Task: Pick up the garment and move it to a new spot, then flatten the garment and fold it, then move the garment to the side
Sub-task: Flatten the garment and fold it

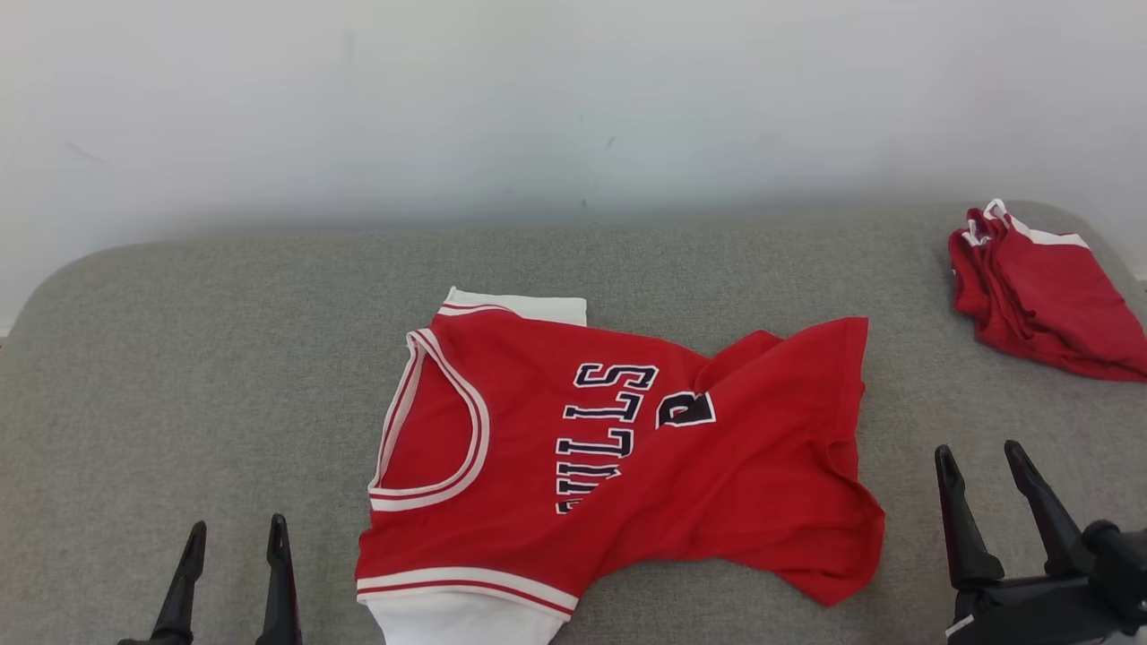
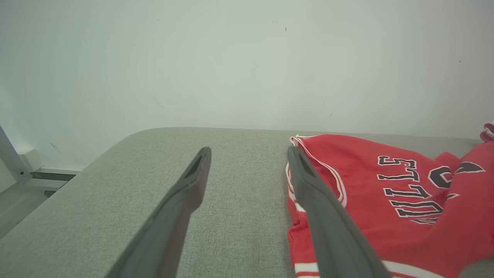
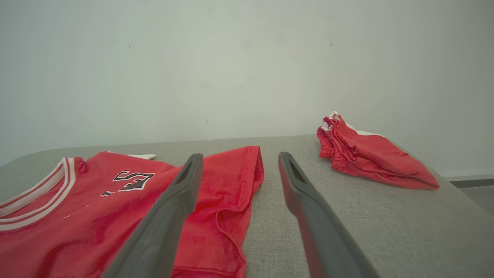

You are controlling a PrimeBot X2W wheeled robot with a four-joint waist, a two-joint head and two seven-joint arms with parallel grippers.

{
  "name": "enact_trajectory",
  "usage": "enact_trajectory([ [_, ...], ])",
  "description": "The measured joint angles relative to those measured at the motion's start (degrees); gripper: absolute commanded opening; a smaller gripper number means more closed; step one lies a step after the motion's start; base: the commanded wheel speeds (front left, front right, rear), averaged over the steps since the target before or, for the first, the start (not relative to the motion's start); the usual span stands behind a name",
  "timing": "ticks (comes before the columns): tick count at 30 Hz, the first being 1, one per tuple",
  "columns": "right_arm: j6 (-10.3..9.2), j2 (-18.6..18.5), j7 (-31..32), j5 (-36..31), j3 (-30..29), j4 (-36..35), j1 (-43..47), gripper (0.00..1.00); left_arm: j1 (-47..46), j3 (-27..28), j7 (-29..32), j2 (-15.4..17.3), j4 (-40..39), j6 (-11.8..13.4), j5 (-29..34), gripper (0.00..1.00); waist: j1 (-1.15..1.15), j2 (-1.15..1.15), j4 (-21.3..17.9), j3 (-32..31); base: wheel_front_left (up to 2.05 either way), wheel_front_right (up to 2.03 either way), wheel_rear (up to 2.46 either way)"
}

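The garment (image 1: 627, 466) is a red jersey with white trim and dark lettering, lying rumpled in the middle of the grey padded table (image 1: 224, 358), its neck toward the left and its hem folded over at the right. It also appears in the left wrist view, garment (image 2: 405, 200), and the right wrist view, garment (image 3: 96, 216). My left gripper (image 1: 237, 530) stands open at the lower left, beside the jersey's collar side, empty. My right gripper (image 1: 981, 457) stands open at the lower right, just off the jersey's hem, holding nothing.
A second red garment (image 1: 1039, 296), folded with white trim, lies at the table's far right corner, seen too as the folded garment (image 3: 366, 158). A pale wall (image 1: 573, 107) rises behind the table. Bare grey surface spreads to the left and along the back.
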Motion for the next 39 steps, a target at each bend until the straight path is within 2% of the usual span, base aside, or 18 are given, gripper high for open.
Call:
enact_trajectory([
  [7,0.00,5.59,2.14,-3.69,-3.92,-7.22,6.34,1.00,-0.03,0.42,0.00,-0.02,-0.52,0.00,0.23,1.00,0.00,0.00,-0.19,0.63,0.00,0.00,0.00],
  [16,0.00,8.99,1.89,-4.57,-4.75,-8.15,8.75,1.00,0.28,0.09,0.00,-0.05,-0.54,0.00,0.67,1.00,0.00,0.00,0.25,0.04,0.00,0.00,0.00],
  [39,0.00,9.26,-1.12,-5.21,0.02,-3.14,8.67,1.00,2.19,-0.10,0.00,0.09,-0.53,-0.01,2.83,1.00,0.00,0.00,-1.18,-2.32,0.00,0.00,0.00],
])
